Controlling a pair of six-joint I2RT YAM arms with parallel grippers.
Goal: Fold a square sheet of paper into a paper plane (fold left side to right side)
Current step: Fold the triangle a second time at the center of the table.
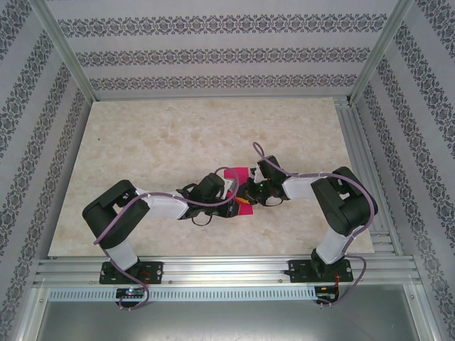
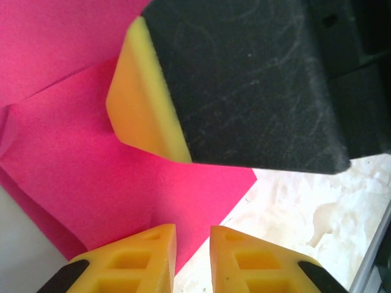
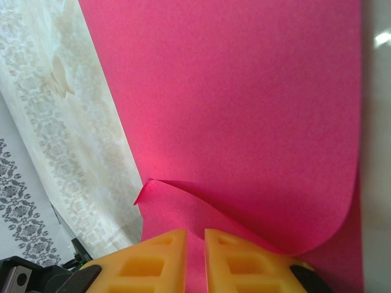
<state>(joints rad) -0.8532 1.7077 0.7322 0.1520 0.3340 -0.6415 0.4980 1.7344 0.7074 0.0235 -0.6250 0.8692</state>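
At table (image 1: 178, 135) centre, between arms — sheet of paper (image 1: 235, 173), creased, flaps layered, no dart shape yet. Right gripper (image 3: 195, 238) at curled-up edge, jaws nearly together. Left gripper (image 2: 193, 235) close-set at sheet's edge — grip unclear. Likely early: most folds left.

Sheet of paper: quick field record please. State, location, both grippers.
item: sheet of paper, magenta, partly folded, one flap curling up
location: centre of the table, between the two arms
left gripper: jaws narrow, at the paper's edge; grip unclear
right gripper: jaws nearly together on the raised flap, not yet pinching it
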